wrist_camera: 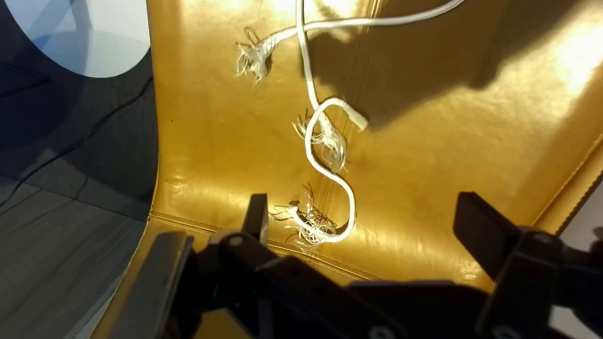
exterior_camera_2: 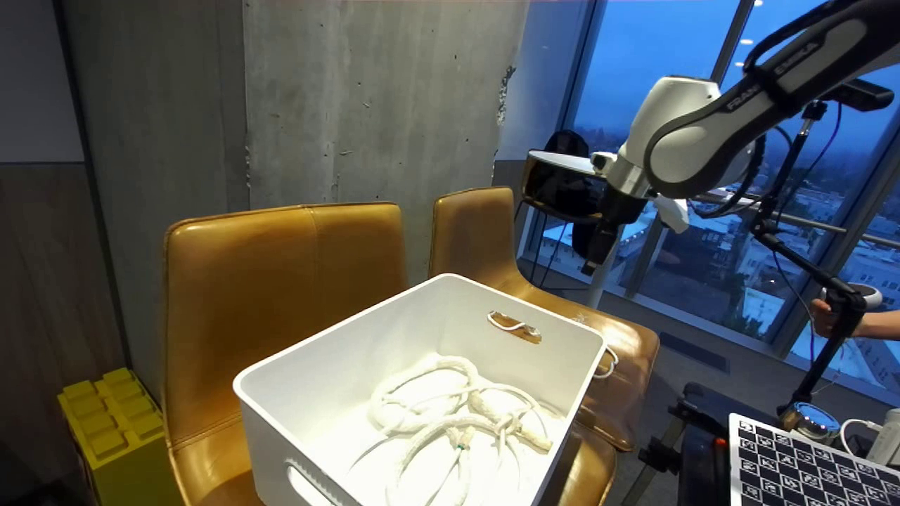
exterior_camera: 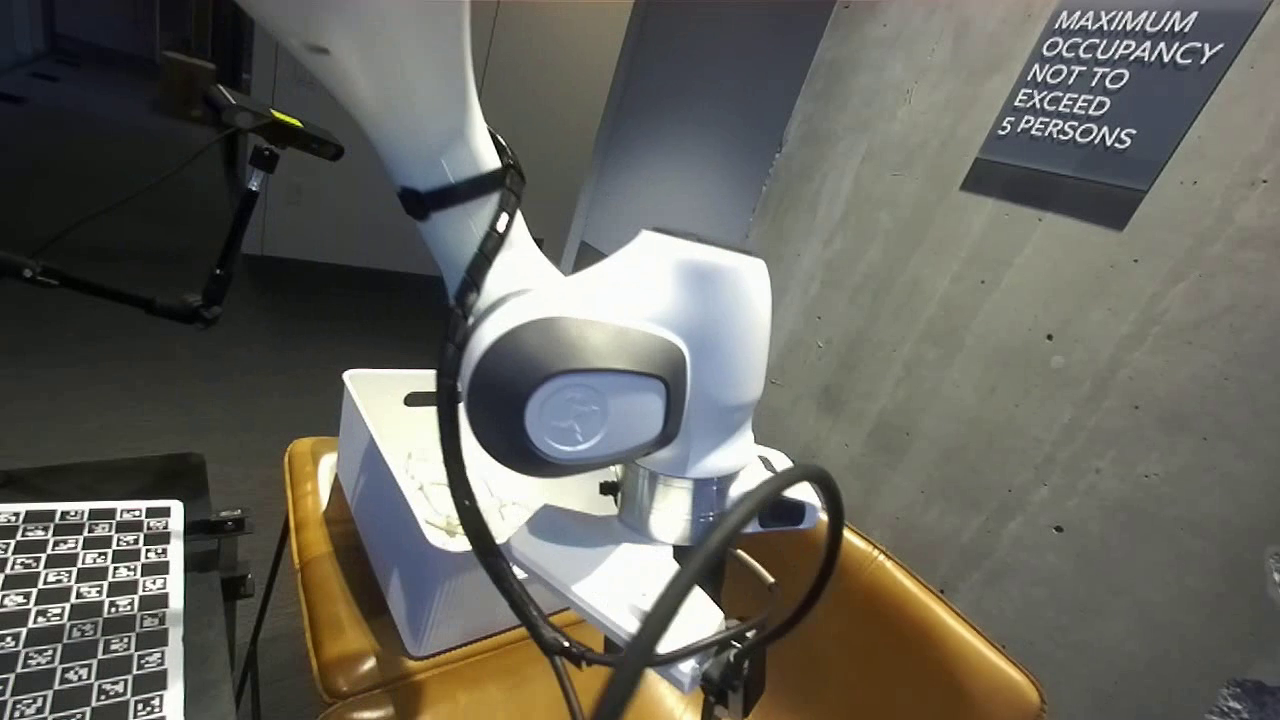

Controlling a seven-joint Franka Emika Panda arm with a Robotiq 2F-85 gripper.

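Note:
My gripper (wrist_camera: pixel 362 207) is open and empty in the wrist view, its black fingers spread wide above a tan leather chair (wrist_camera: pixel 424 141). White ropes with frayed ends lie on the chair. An S-shaped rope (wrist_camera: pixel 352 202) is nearest; its lower frayed end lies near the left finger, apparently below it. Another rope (wrist_camera: pixel 400 20) crosses near the top. In an exterior view the gripper (exterior_camera_2: pixel 590 266) hangs tilted above the right-hand chair (exterior_camera_2: pixel 626 344). A white bin (exterior_camera_2: pixel 316 351) holds several coiled white ropes (exterior_camera_2: pixel 436 414); it also shows in an exterior view (exterior_camera: pixel 385 550).
A concrete wall (exterior_camera: pixel 950 400) stands behind the chairs. A black-and-white marker board (exterior_camera_2: pixel 808 457) lies on a dark stand beside them. A camera on a jointed arm (exterior_camera: pixel 275 125) stands nearby. A yellow block (exterior_camera_2: pixel 112 422) is on the floor. A person's hand (exterior_camera_2: pixel 824 316) shows at the right.

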